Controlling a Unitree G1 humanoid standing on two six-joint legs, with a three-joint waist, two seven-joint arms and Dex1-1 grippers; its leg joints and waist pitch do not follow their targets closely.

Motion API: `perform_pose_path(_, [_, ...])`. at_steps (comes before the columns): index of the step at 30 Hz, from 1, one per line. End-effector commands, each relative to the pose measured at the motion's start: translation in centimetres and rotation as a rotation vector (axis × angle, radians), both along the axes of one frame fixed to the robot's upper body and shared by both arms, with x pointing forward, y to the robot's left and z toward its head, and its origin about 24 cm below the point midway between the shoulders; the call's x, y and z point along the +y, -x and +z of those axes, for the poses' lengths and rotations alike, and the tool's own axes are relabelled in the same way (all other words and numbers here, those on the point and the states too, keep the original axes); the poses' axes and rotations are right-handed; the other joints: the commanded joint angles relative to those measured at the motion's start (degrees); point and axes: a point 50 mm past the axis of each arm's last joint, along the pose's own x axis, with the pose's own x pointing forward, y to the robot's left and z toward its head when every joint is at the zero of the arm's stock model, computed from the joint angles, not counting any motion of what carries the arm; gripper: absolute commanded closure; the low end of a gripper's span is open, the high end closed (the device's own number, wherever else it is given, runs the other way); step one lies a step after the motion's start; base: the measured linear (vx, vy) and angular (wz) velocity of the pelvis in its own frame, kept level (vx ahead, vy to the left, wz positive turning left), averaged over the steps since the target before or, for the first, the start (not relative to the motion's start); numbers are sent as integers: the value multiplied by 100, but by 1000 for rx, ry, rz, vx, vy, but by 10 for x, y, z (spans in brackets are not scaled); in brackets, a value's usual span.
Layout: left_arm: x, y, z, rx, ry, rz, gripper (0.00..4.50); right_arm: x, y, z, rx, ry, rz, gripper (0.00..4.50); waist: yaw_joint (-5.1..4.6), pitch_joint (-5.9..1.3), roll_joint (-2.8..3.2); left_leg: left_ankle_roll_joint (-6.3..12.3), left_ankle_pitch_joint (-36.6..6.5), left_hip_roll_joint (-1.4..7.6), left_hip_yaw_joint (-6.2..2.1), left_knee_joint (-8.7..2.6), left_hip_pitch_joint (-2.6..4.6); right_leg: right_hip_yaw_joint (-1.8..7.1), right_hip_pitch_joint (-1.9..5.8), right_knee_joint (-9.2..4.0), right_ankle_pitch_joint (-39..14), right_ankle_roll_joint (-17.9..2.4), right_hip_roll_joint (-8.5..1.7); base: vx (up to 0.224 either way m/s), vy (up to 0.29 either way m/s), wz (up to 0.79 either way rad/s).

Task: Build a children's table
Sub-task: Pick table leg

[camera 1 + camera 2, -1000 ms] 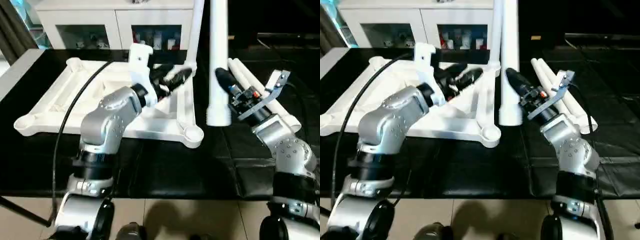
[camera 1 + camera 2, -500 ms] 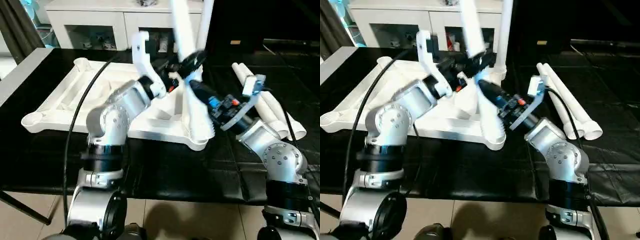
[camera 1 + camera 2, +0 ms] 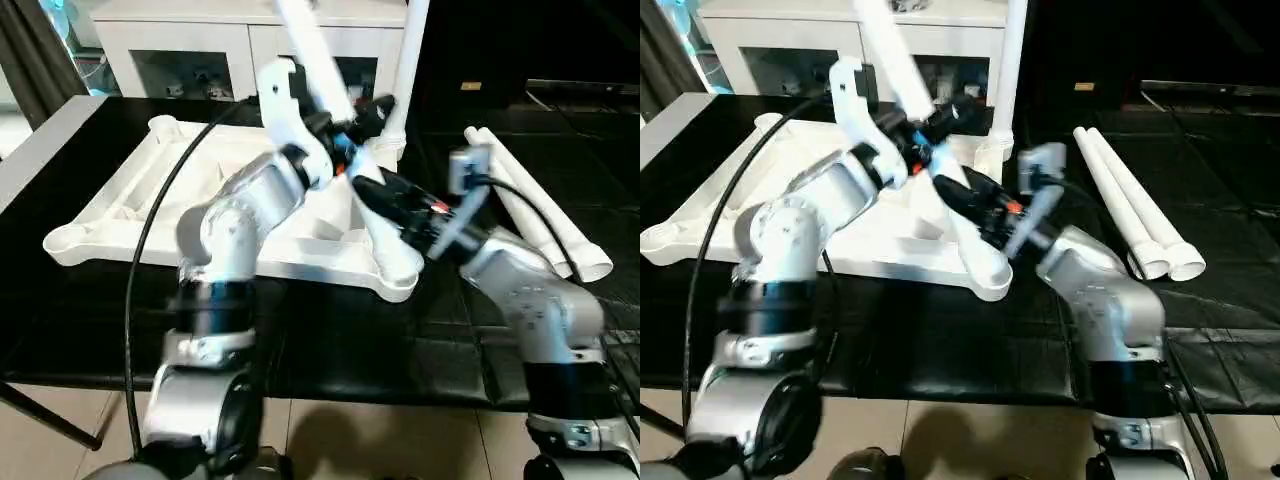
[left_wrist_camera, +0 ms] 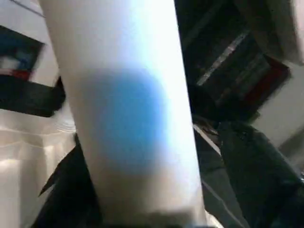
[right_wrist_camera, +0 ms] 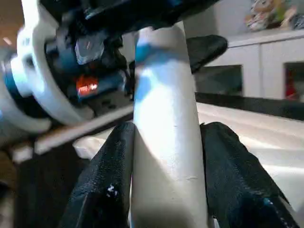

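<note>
Left eye view: a table leg (image 3: 335, 105) was being tilted toward a socket of the tabletop (image 3: 130, 195).
Right gripper (image 5: 166, 156) was clamped on the leg's lower part, fingers (image 5: 107, 175) on both sides; left gripper (image 3: 358, 122) sat around it higher up, its grip unclear. The upturned tabletop lay at the worktop (image 3: 330, 350)'s back-left, two spare legs (image 3: 1135, 215) toward its right edge. Next, probably: seat the wide end into the near-right corner socket (image 3: 395, 272).

White leg (image 3: 322, 70), white tabletop (image 3: 130, 190), black fingers (image 5: 102, 190).
</note>
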Motion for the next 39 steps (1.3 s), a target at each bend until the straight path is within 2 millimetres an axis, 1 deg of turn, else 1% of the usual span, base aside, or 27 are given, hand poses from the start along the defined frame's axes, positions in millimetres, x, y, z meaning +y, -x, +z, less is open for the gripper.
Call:
perform_pose_path(1, [0,-3,7,5,9,56,138,10,2,10,-72,25,22,272,-17,-561,-148,124,-1204,293,-189,-433,166,295,285,-544,-2065,-539,-476,0,0,0])
perform_pose_path(2, [1,-4,8,7,12,65,154,10,1,10,-77,27,19,272,-14,-567,-145,140,-1190,298,-196,-430,162,293,291,-538,-2053,-553,-481,0,0,0])
perform_pose_path(3, [1,-4,9,12,16,78,154,11,1,11,-84,28,13,272,-16,-566,-150,154,-1167,296,-195,-430,159,293,291,-544,-2035,-555,-479,0,0,0])
perform_pose_path(5, [0,-4,12,19,34,85,170,13,0,11,-103,38,-6,272,-17,-571,-145,185,-1134,304,-196,-426,163,290,287,-529,-1933,-609,-474,0,0,0])
perform_pose_path(8, [-4,-2,13,23,39,74,192,14,-1,11,-116,49,-13,272,-21,-567,-141,208,-1171,303,-192,-426,176,291,282,-537,-1940,-646,-473,0,0,0])
perform_pose_path(9, [-5,-2,13,24,39,72,201,14,-1,11,-117,50,-14,272,-17,-570,-131,209,-1163,307,-195,-426,175,291,283,-530,-1923,-655,-473,0,0,0])
perform_pose_path(11, [-7,-1,13,38,46,72,211,15,-2,11,-126,56,-19,272,-26,-578,-126,210,-1141,319,-205,-436,167,286,294,-511,-1788,-686,-466,0,0,0])
perform_pose_path(12, [-9,0,12,45,49,69,211,15,-2,11,-130,60,-24,272,-30,-579,-118,209,-1148,326,-207,-439,175,285,292,-508,-1757,-705,-465,0,0,0])
perform_pose_path(13, [-9,0,11,51,55,67,235,15,-2,11,-132,60,-25,272,-35,-578,-121,215,-1159,320,-200,-436,176,287,293,-512,-1723,-733,-468,0,0,0])
perform_pose_path(14, [-9,0,11,51,55,67,245,15,-2,11,-132,60,-25,272,-37,-579,-117,223,-1157,319,-200,-436,177,288,294,-511,-1681,-760,-466,0,0,0])
perform_pose_path(19, [-10,-1,10,67,67,73,266,16,-2,10,-140,71,-27,272,-35,-576,-116,233,-1150,314,-194,-431,177,293,297,-507,-1633,-798,-467,0,0,0])
perform_pose_path(23, [-9,-2,11,69,68,78,267,16,-3,10,-143,77,-26,272,-35,-578,-109,234,-1145,317,-197,-432,177,294,302,-506,-1630,-789,-468,0,0,0])
perform_pose_path(24, [-8,-2,11,70,72,85,268,16,-3,10,-140,76,-29,237,-39,-576,-117,229,-1166,317,-195,-433,181,292,299,-512,-1648,-787,-466,0,0,0])
perform_pose_path(26, [-6,-3,11,70,73,97,268,17,-3,9,-140,81,-28,202,-37,-578,-115,219,-1166,317,-197,-432,180,293,301,-504,-1643,-787,-466,0,0,0])
perform_pose_path(28, [-2,-5,13,63,69,113,268,20,-1,7,-96,9,22,193,-41,-577,-121,241,-1176,313,-193,-431,178,296,305,-510,-1629,-790,-468,0,0,0])
perform_pose_path(30, [1,-7,14,49,56,125,268,20,0,9,-122,-21,14,161,-36,-580,-110,265,-1165,319,-198,-431,178,292,298,-512,-1651,-801,-477,0,0,0])
perform_pose_path(33, [4,-8,16,30,38,138,268,19,-1,12,-163,-27,-14,150,-40,-584,-109,232,-1159,320,-201,-435,179,291,289,-507,-1632,-763,-472,0,0,0])
perform_pose_path(34, [7,-10,17,13,18,148,268,19,0,11,-149,-40,-9,132,-40,-582,-112,222,-1165,322,-202,-440,189,293,289,-502,-1624,-743,-469,0,0,0])
perform_pose_path(35, [9,-10,18,7,13,148,268,19,0,10,-142,-34,-5,132,-43,-578,-112,223,-1166,322,-204,-445,189,294,293,-501,-1617,-737,-462,0,0,0])
perform_pose_path(37, [10,-11,18,1,7,148,269,20,1,9,-137,-24,-4,112,-50,-577,-109,217,-1163,326,-203,-448,185,297,296,-494,-1579,-767,-469,0,0,0])
perform_pose_path(38, [11,-11,18,-7,-1,148,269,20,0,7,-114,-49,-21,112,-52,-575,-113,225,-1146,319,-199,-445,179,301,296,-499,-1590,-787,-478,0,0,0])
perform_pose_path(39, [13,-12,19,-21,-21,150,269,20,1,5,-98,-54,-28,102,-48,-577,-112,229,-1138,314,-198,-445,180,300,296,-499,-1607,-782,-477,0,0,0])
